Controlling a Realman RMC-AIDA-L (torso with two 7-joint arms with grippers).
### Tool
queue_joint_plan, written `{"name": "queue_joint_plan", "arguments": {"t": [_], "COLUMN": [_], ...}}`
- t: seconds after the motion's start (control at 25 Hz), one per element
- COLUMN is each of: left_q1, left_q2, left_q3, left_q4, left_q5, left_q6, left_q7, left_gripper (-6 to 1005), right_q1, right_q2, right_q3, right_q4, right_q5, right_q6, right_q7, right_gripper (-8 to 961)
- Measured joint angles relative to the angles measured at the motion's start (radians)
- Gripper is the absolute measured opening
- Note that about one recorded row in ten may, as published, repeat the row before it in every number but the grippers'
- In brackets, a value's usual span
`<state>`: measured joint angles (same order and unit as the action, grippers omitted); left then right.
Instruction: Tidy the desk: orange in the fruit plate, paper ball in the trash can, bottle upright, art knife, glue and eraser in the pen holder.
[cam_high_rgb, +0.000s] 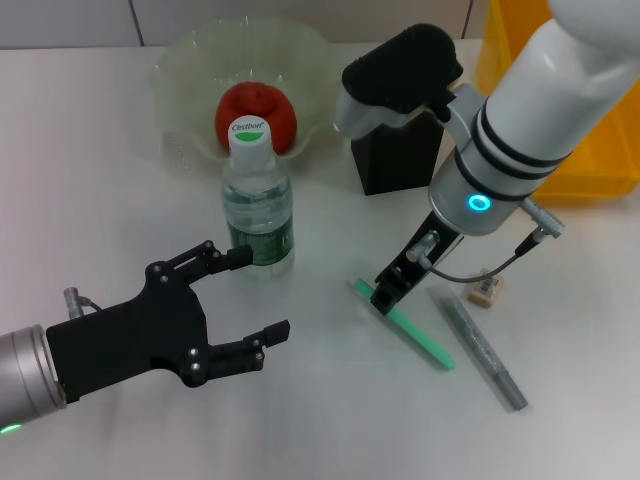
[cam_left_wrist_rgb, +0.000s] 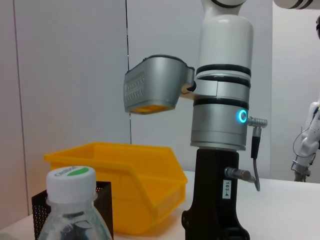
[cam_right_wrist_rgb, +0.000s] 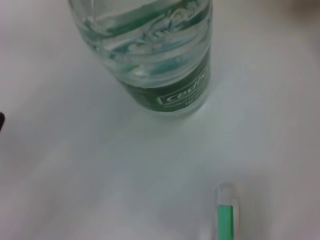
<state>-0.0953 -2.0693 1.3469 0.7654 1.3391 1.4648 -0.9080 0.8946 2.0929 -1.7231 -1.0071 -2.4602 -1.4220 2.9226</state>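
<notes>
Seen from the head: open-fingered black left gripper (cam_high_rgb: 245, 300) beside upright clear plastic bottle (cam_high_rgb: 258, 205); right gripper (cam_high_rgb: 385, 293), jaws unreadable, touching flat green art knife (cam_high_rgb: 405, 325); round orange (cam_high_rgb: 256, 118) in ruffled translucent plate (cam_high_rgb: 180, 70).

My right arm (cam_high_rgb: 540, 110) is white and round, with black rings and a silver band. A small blue light ring (cam_high_rgb: 480, 203) glows on it. A thin grey cable (cam_high_rgb: 500, 262) loops beside it. My left gripper (cam_high_rgb: 236, 300) is black and flat with tiny screws, on a silver wrist with a green light.
</notes>
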Motion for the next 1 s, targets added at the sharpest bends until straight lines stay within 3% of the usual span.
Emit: {"name": "queue_joint_plan", "arguments": {"t": [0.92, 1.0], "left_q1": [-0.001, -0.001], "left_q2": [0.0, 0.0], "left_q3": [0.0, 0.0], "left_q4": [-0.011, -0.011], "left_q5": [0.0, 0.0], "left_q6": [0.0, 0.0], "left_q7": [0.001, 0.001], "left_gripper": [860, 860], "right_q1": [0.036, 0.035], "right_q2": [-0.001, -0.001], "right_q3": [-0.123, -0.124], "right_q4": [0.045, 0.041], "right_q5": [0.019, 0.019], "right_q6": [0.032, 0.032], "right_q7": [0.006, 0.006], "right_gripper": [328, 265]}}
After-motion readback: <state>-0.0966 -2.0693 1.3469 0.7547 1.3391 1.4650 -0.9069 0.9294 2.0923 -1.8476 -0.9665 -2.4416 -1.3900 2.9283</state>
